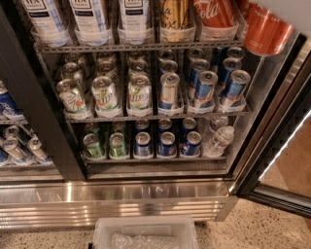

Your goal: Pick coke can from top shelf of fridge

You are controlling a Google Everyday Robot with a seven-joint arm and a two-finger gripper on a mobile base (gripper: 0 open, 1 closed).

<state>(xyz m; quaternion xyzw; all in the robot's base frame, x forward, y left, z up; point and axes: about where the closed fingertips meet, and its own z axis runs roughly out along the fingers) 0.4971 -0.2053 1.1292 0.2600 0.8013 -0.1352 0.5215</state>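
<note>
- Gripper (291, 6): only a pale grey edge is showing at the top right corner, directly above the coke can (268, 30). Jaw state: closed on the can.
- The coke can is held tilted in the gripper, in front of the right end of the top shelf (121, 47), leaning out toward the open glass door (286, 160), apart from the cup-holder row.
- A second coke can (214, 12) is standing in its clear holder, just left of the first, beside a gold can (175, 14).
- White tea cans (92, 14) are filling the left holders.
- On the racks below, 7up cans (104, 92) and blue cans (204, 87) are standing upright, with water bottles (218, 138) at the lower right.
- The fridge (146, 194) is showing its ribbed steel base; a clear plastic bin (146, 231) is sitting on the floor in front of it.
</note>
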